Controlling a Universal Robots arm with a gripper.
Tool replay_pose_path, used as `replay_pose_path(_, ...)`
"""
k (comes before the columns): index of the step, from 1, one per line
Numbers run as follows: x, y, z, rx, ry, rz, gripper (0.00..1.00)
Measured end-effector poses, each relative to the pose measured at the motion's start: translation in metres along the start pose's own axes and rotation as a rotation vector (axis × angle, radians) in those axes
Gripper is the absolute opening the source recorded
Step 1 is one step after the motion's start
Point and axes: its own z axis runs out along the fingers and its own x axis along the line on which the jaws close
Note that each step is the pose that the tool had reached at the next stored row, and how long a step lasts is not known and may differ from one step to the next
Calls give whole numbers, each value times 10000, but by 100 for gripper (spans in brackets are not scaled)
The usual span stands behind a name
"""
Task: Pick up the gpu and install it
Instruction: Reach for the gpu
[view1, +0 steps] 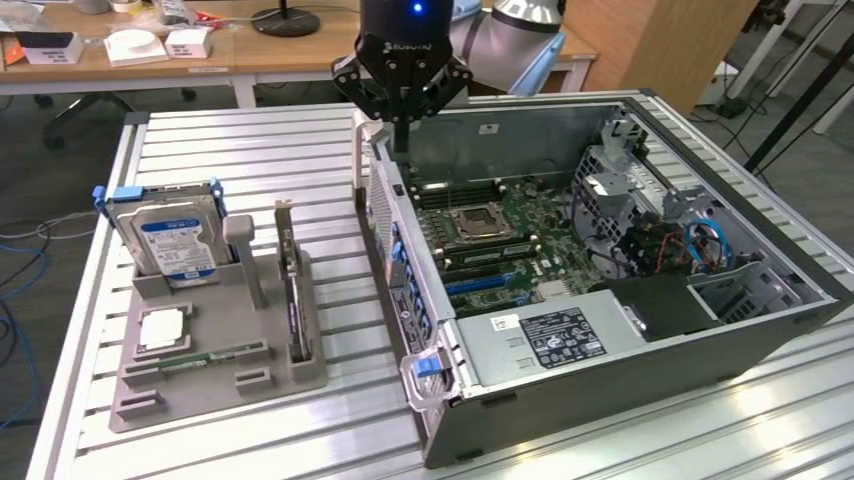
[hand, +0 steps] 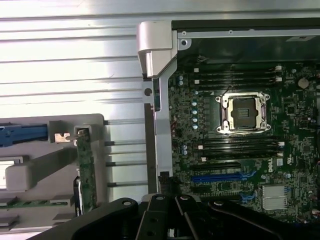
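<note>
The gpu is a thin dark card standing on edge in a slot of the grey holder, at the exterior view's left of the open computer case. In the wrist view the gpu shows edge-on with its metal bracket end. My gripper hangs above the case's far left corner, well behind the gpu. Its fingers meet in a point and it is shut, holding nothing. On the motherboard lies a blue expansion slot, seen in the exterior view as the blue slot.
The holder also carries a silver hard drive with a blue label, a square processor chip and a green memory stick. The case's silver side rail stands between holder and motherboard. Desks with clutter lie behind the slatted table.
</note>
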Motion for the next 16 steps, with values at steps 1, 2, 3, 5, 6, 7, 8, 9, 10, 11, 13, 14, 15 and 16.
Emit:
replay_pose_path(1, 4, -1, 0, 0, 0, -1, 11)
replay_pose_path(2, 10, -1, 0, 1, 0, 0, 11)
replay_pose_path(3, 15, -1, 1, 0, 0, 0, 11)
replay_pose_path(5, 25, -2, 1, 1, 0, -1, 11)
replay_pose_path(6, 30, -3, 2, 0, 0, 0, 11)
replay_pose_path(7, 35, -3, 2, 0, 0, -1, 11)
replay_pose_path(8, 38, -3, 2, 0, 0, -1, 11)
replay_pose_path(9, 42, -3, 2, 0, 0, -1, 11)
replay_pose_path(10, 47, -4, 2, 0, 0, 0, 11)
replay_pose_path(11, 51, -4, 2, 0, 0, 0, 11)
replay_pose_path(13, 56, -5, 2, 1, 0, -2, 11)
replay_pose_path(14, 58, -5, 2, 1, 0, -2, 11)
replay_pose_path(15, 59, -5, 2, 0, 1, -2, 11)
replay_pose_path(16, 62, -5, 2, 0, 0, -1, 11)
